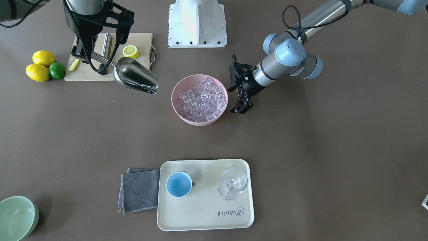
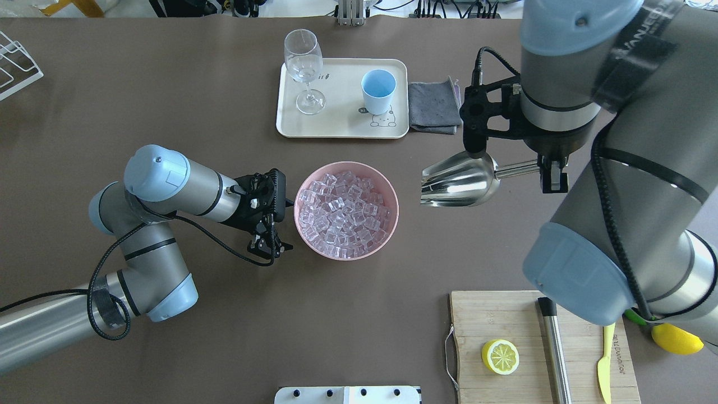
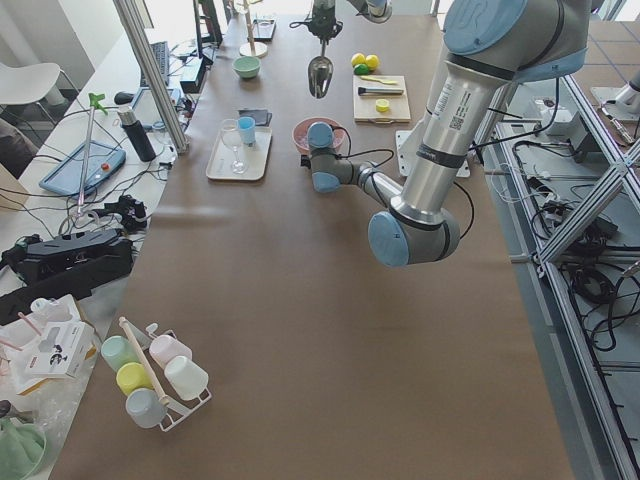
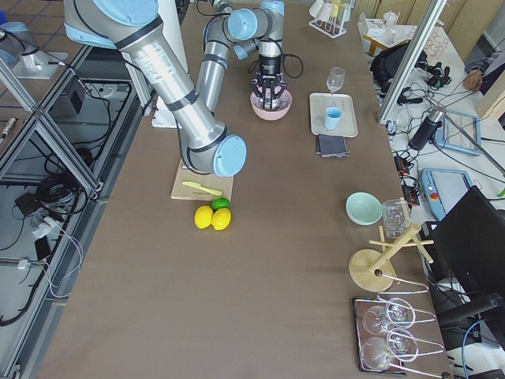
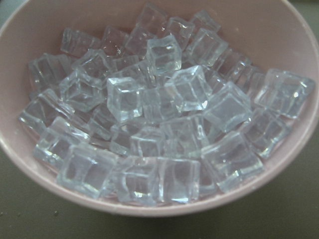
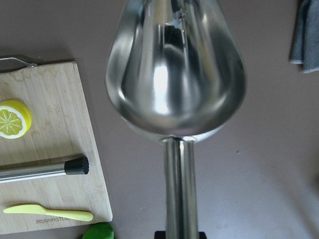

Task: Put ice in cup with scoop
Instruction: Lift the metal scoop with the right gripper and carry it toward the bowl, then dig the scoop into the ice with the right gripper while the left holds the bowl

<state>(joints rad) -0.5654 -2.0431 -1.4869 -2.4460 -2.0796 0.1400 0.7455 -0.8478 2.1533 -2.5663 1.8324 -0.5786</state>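
Note:
The ice (image 2: 343, 207) fills a pink bowl (image 2: 394, 197) at mid-table; it also shows in the front view (image 1: 200, 98) and fills the left wrist view (image 5: 159, 109). My right gripper (image 2: 552, 168) is shut on the handle of the steel scoop (image 2: 460, 180). It holds the scoop level above the table beside the bowl, mouth toward the bowl. The trough (image 6: 174, 74) is empty. The light-blue cup (image 2: 377, 90) stands empty on a cream tray (image 2: 336, 126). My left gripper (image 2: 269, 244) is open and empty, low at the bowl's other side.
A wine glass (image 2: 303, 67) shares the tray; a grey cloth (image 2: 432, 106) lies beside it. A cutting board (image 2: 505, 314) holds a half lemon (image 2: 500, 357), a steel cylinder (image 2: 555, 348) and a yellow knife (image 2: 604, 365). Lemons and a lime (image 1: 57, 71) lie nearby, and a green bowl (image 1: 16, 217) stands near the table's edge.

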